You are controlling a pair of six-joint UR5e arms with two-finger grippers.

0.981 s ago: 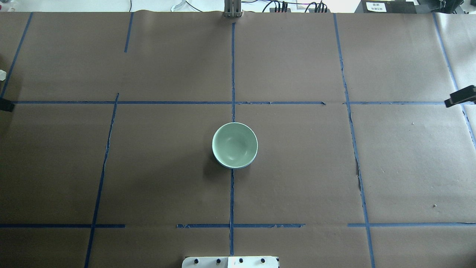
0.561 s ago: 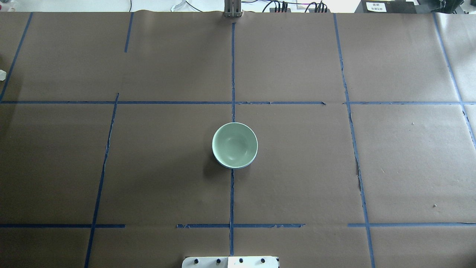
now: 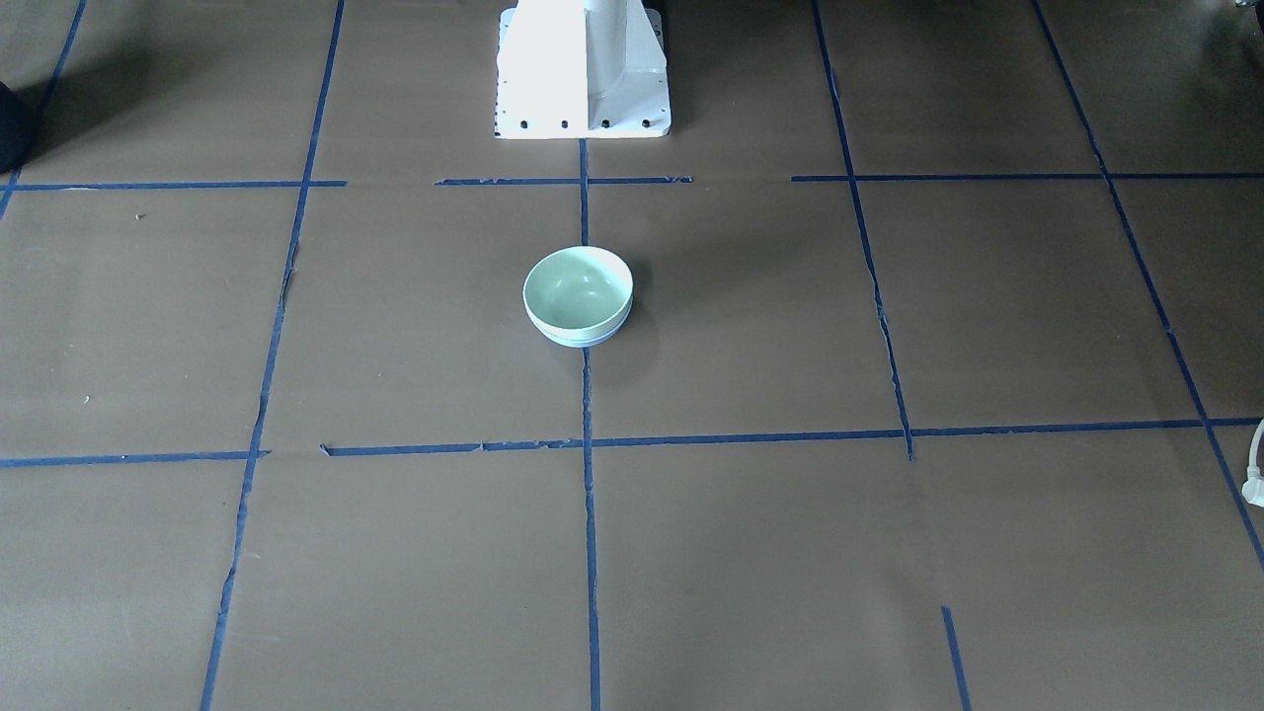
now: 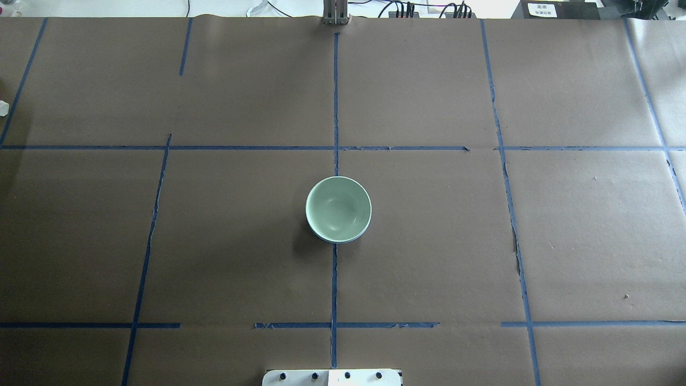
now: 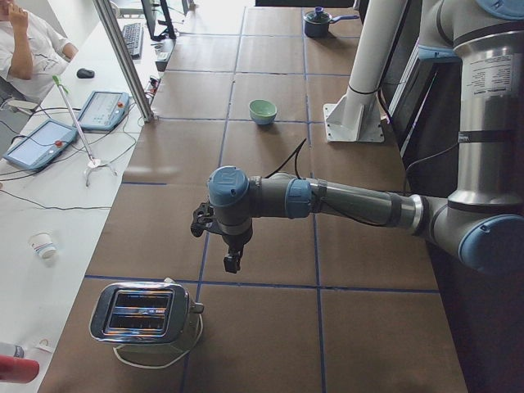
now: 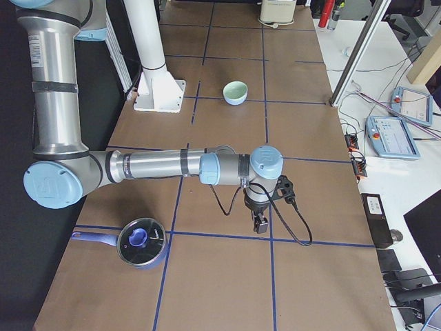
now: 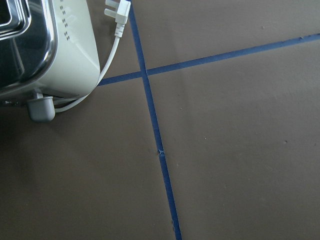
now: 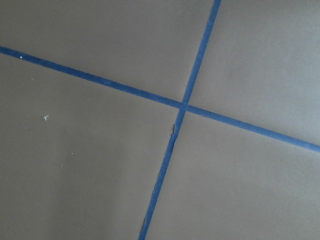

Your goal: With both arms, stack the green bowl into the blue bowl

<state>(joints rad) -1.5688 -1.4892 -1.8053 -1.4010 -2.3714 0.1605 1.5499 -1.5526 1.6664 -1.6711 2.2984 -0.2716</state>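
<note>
The green bowl (image 4: 338, 208) sits nested inside the blue bowl (image 4: 346, 240) at the table's middle; only a thin strip of the blue bowl shows under it (image 3: 583, 341). The stack also shows in the side views (image 5: 263, 110) (image 6: 235, 92). My left gripper (image 5: 233, 262) hangs far from the bowls, near the table's left end by the toaster. My right gripper (image 6: 260, 223) hangs near the table's right end. Both show only in the side views, so I cannot tell whether they are open or shut. Neither holds anything that I can see.
A chrome toaster (image 5: 147, 315) with a white cord stands at the left end, also in the left wrist view (image 7: 30, 45). A blue lidded pot (image 6: 141, 241) sits at the right end. The white pedestal (image 3: 583, 69) stands behind the bowls. An operator (image 5: 29, 41) sits beyond the table.
Both gripper tips, at the left and right edges of the overhead view a second ago, have moved outward out of that view. The stacked bowls have not moved.
</note>
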